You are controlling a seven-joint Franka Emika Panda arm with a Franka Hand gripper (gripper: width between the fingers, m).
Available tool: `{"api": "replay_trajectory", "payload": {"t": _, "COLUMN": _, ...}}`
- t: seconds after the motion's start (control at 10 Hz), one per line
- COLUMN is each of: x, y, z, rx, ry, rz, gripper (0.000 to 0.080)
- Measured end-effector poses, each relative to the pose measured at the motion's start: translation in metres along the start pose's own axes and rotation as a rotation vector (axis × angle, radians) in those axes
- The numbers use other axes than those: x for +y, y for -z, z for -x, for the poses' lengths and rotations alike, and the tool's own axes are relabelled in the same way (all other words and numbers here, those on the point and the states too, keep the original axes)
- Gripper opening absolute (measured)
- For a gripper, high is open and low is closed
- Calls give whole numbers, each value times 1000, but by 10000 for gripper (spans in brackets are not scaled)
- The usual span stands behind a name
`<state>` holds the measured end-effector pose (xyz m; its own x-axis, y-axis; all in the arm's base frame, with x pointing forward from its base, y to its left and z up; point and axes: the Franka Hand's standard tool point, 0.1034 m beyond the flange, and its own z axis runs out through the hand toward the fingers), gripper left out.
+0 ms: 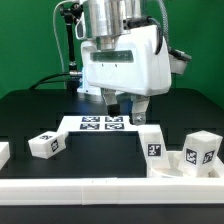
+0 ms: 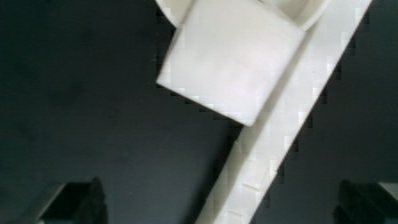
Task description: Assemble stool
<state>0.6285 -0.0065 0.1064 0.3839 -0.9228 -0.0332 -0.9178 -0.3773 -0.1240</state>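
Jaws apart, nothing in 'em, hanging over bare counter in front of the marker board [image 1: 100, 122]. Wrist cam: both fingertips [image 2: 71, 200] sit wide, w/ dark counter and a run of rail [image 2: 276, 150] showing betw. them. A white block [image 2: 222, 65] lies ahead of the jaws, against that rail, untouched. Prob. a leg, can't say which.

Ext. view: nearest leg [image 1: 150, 140] stands upright just below the jaws, toward the ext. view's right, beside the seat and clear of the fingers. Seat [image 1: 180, 168] sits in the counter's corner on the ext. view's right, at the edge nearest that cam, up against the long rail [image 1: 100, 188]. 2nd leg [image 1: 202, 148] stands in or on the seat, can't tell which. 3rd leg [image 1: 48, 144] lies tipped on the ext. view's left, near the board's corner, well apart from the jaws. One more white bit [image 1: 3, 152] at the counter's left edge in that view is cut off, can't ID.
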Motion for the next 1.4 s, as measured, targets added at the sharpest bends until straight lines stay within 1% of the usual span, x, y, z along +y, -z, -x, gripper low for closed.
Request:
{"api": "replay_trajectory", "payload": {"t": 0.2, "x": 2, "y": -1, "z": -2, "rx": 3, "ry": 40, "rz": 5, "gripper": 649}}
{"api": "replay_trajectory", "payload": {"t": 0.3, "x": 9, "y": -4, "z": -12, "rx": 12, "ry": 149, "rz": 20, "gripper": 649}}
{"api": "replay_trajectory", "payload": {"t": 0.4, "x": 17, "y": -5, "z": -24, "rx": 17, "ry": 201, "rz": 27, "gripper": 649}}
{"api": "replay_trajectory", "payload": {"t": 0.5, "x": 24, "y": -6, "z": -33, "rx": 19, "ry": 261, "rz": 32, "gripper": 649}}
{"api": "replay_trajectory", "payload": {"t": 0.6, "x": 36, "y": -7, "z": -48, "rx": 20, "ry": 355, "rz": 35, "gripper": 649}}
{"api": "replay_trajectory", "payload": {"t": 0.7, "x": 44, "y": -12, "z": -61, "rx": 45, "ry": 425, "rz": 32, "gripper": 649}}
{"api": "replay_trajectory", "payload": {"t": 0.8, "x": 49, "y": -16, "z": -65, "rx": 54, "ry": 449, "rz": 34, "gripper": 649}}
{"api": "replay_trajectory", "payload": {"t": 0.9, "x": 46, "y": -15, "z": -61, "rx": 53, "ry": 441, "rz": 32, "gripper": 649}}
{"api": "replay_trajectory", "payload": {"t": 1.2, "x": 47, "y": -17, "z": -63, "rx": 55, "ry": 451, "rz": 33, "gripper": 649}}
{"api": "replay_trajectory", "payload": {"t": 1.3, "x": 62, "y": -21, "z": -81, "rx": 71, "ry": 544, "rz": 20, "gripper": 649}}
{"api": "replay_trajectory", "payload": {"t": 1.4, "x": 81, "y": -24, "z": -95, "rx": 65, "ry": 574, "rz": 29, "gripper": 649}}
